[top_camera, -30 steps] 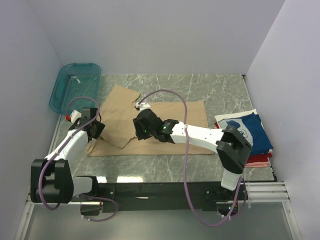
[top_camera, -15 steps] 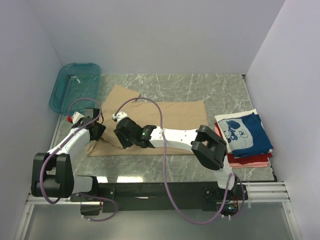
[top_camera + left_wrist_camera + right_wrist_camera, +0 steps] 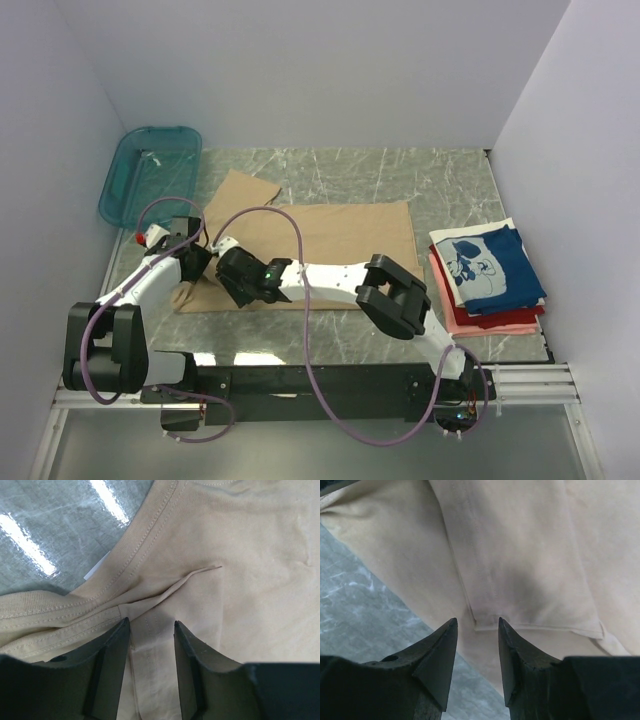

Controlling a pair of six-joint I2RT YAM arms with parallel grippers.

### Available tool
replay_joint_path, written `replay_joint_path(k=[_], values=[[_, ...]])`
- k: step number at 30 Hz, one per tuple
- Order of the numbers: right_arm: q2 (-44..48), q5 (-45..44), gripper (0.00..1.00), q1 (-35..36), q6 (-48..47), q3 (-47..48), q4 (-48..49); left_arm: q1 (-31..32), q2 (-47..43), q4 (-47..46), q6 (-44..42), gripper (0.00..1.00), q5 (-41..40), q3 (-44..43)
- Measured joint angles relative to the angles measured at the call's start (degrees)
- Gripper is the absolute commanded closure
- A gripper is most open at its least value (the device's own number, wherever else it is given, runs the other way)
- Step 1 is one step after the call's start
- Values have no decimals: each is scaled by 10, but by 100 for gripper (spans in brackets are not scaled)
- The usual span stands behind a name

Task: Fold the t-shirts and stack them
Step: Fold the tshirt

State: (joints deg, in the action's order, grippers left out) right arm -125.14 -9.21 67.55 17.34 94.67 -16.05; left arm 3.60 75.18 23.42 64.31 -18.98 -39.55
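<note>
The tan t-shirt (image 3: pixel 340 235) lies spread on the marble table, its left side bunched. My left gripper (image 3: pixel 193 262) is at the shirt's left edge. In the left wrist view (image 3: pixel 151 627) it is partly open over a stitched fold of tan cloth (image 3: pixel 240 580), with a crease running away from the gripper. My right gripper (image 3: pixel 226 284) reaches across to the shirt's lower left, close to the left gripper. In the right wrist view (image 3: pixel 476 625) it is slightly open and empty above a sleeve hem (image 3: pixel 520 545). A navy printed shirt (image 3: pixel 488 262) tops a folded stack on red (image 3: pixel 470 315) and pink (image 3: pixel 500 328) shirts.
A teal plastic basket (image 3: pixel 150 170) stands at the far left corner. Bare marble table (image 3: pixel 400 170) shows behind the tan shirt and along its front edge. White walls close in left, right and back. The right arm's cable loops over the shirt.
My right gripper has swept from the shirt's middle to its lower left, beside the left gripper. The left gripper has hardly moved.
</note>
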Motion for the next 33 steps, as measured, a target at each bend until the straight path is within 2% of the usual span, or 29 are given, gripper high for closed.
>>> replay_joint_path(k=[7, 15, 20, 23, 28, 33], values=[[-27, -5, 56, 2, -1, 19, -10, 0, 0, -2, -2, 48, 0, 6], [-27, -13, 75, 2, 4, 28, -21, 0, 0, -9, -2, 50, 5, 18], [-27, -13, 89, 2, 11, 28, -23, 1, 0, -18, -7, 62, 12, 19], [-27, -13, 93, 1, 14, 28, -23, 1, 0, -21, -8, 69, 15, 19], [-27, -12, 97, -3, 19, 28, -23, 1, 1, -25, -16, 82, 18, 17], [-24, -13, 96, -13, 25, 28, -23, 2, 7, -28, -21, 93, 23, 4]])
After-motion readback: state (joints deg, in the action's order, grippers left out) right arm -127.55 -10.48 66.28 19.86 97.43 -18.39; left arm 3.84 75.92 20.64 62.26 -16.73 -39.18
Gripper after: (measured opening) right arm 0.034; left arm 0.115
